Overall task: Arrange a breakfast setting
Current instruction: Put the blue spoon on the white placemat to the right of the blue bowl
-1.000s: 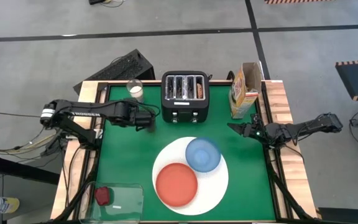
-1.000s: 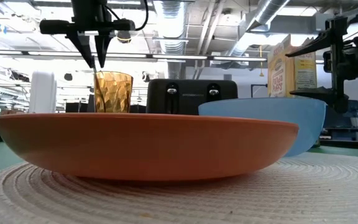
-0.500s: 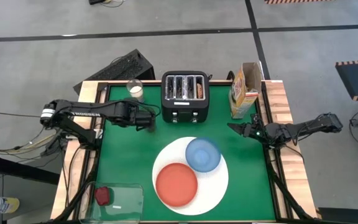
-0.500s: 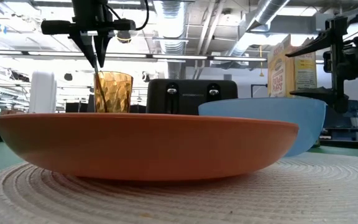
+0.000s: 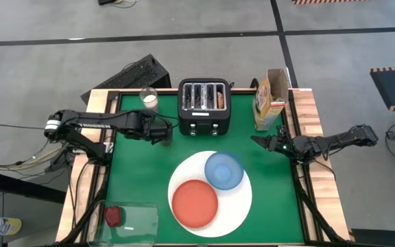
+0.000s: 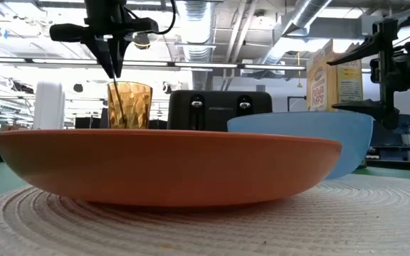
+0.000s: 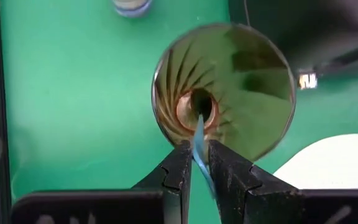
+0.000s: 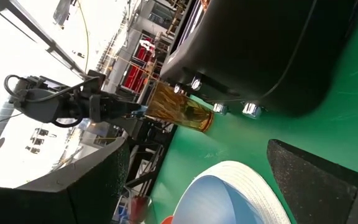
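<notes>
Item one, your left gripper (image 7: 196, 163): it hangs directly over the ribbed amber glass tumbler (image 7: 224, 93), jaws pinched on the thin handle of a small blue utensil (image 7: 199, 142). The utensil's long axis runs near vertical, handle up in the grip, lower end pointing down into the glass; in the low view the stem (image 6: 117, 96) leans slightly inside the tumbler (image 6: 129, 105).

Item two, the tumbler: upright on the green table mat (image 5: 136, 171), just beside the black four-slot toaster (image 5: 204, 105), on its left-arm side.

Item three, the setting: large white round woven placemat near the table's middle, carrying a smaller orange-red plate (image 5: 195, 202) and a blue bowl (image 5: 223, 170) side by side, apparently touching.

Item four, your right gripper (image 5: 258, 140): spread wide and holding nothing, poised near the yellow cereal box (image 5: 269, 101), well apart from the dishes.

Item five: a dark red food piece (image 5: 113, 216) on a clear tray (image 5: 141, 218) at the near left corner.
</notes>
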Controlling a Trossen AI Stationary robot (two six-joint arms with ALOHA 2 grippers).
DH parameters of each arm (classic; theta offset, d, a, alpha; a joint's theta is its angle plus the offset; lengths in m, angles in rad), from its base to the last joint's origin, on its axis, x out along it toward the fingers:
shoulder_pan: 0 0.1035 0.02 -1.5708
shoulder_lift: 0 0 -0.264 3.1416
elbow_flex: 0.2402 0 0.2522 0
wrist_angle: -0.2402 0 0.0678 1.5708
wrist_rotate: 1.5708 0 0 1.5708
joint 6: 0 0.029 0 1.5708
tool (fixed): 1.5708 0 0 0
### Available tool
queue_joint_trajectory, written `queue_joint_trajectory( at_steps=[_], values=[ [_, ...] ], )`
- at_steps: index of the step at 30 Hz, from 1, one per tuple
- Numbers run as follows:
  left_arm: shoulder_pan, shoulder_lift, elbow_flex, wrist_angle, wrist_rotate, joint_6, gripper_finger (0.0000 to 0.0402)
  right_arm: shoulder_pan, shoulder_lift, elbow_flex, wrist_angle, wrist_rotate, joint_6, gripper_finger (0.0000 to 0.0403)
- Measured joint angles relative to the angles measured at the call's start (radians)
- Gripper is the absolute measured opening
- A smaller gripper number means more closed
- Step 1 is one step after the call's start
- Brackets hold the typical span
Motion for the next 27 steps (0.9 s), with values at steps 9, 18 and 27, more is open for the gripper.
queue_joint_trajectory(
  at_steps=[9, 18, 27],
  values=[
    [0.014, 0.0, 0.0, 0.0, 0.005, 0.014, 0.0042, 0.0, 0.0, 0.0, 0.0, 0.0, -0.003, 0.04],
    [0.03, 0.0, 0.0, 0.004, 0.005, 0.035, 0.0033, 0.0, 0.0, 0.0, 0.0, 0.0, -0.002, 0.04],
    [0.03, 0.0, 0.0, 0.006, 0.024, 0.06, 0.0003, 0.0, 0.0, 0.0, 0.0, 0.004, -0.002, 0.04]
  ],
)
